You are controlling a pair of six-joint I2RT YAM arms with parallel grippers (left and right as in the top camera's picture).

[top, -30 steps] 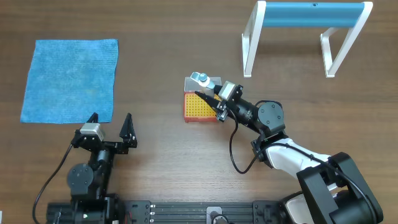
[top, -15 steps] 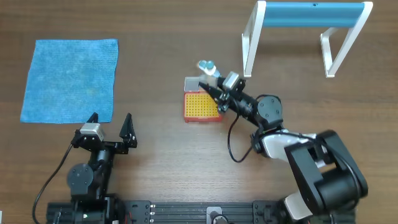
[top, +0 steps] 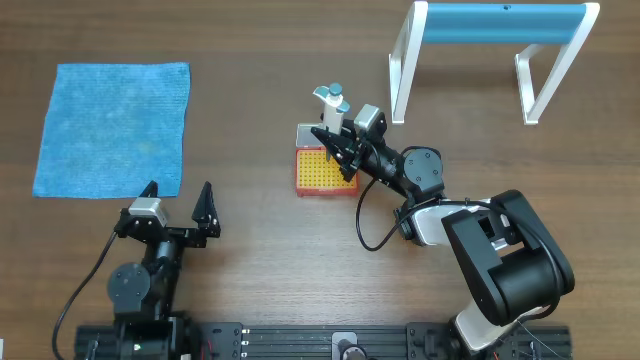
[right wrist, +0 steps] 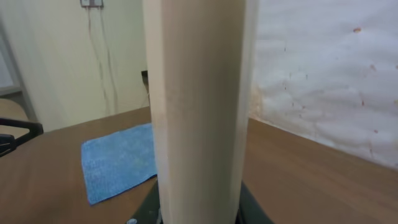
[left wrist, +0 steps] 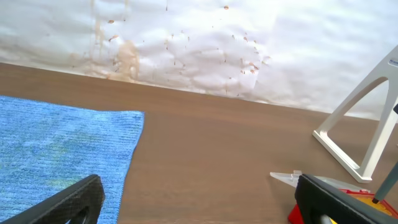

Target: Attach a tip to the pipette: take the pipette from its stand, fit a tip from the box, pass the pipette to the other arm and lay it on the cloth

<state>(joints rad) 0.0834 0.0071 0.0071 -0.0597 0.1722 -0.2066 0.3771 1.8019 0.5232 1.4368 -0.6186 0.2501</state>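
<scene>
My right gripper is shut on the pipette, a cream body with a white and blue head, and holds it upright over the far edge of the red tip box with its yellow rack. The right wrist view has the pipette body right in front of the camera. The blue cloth lies flat at the far left. My left gripper rests open near the front left, just in front of the cloth's near edge, with nothing between its fingers. The lower end of the pipette shows over the yellow rack.
The white stand with a blue top bar is at the far right; one of its legs appears in the left wrist view. A clear lid lies behind the box. Bare wooden table lies between the cloth and the box.
The right gripper has swung the pipette from lying low over the box to standing upright, its head moving up the picture. The left arm has not moved.
</scene>
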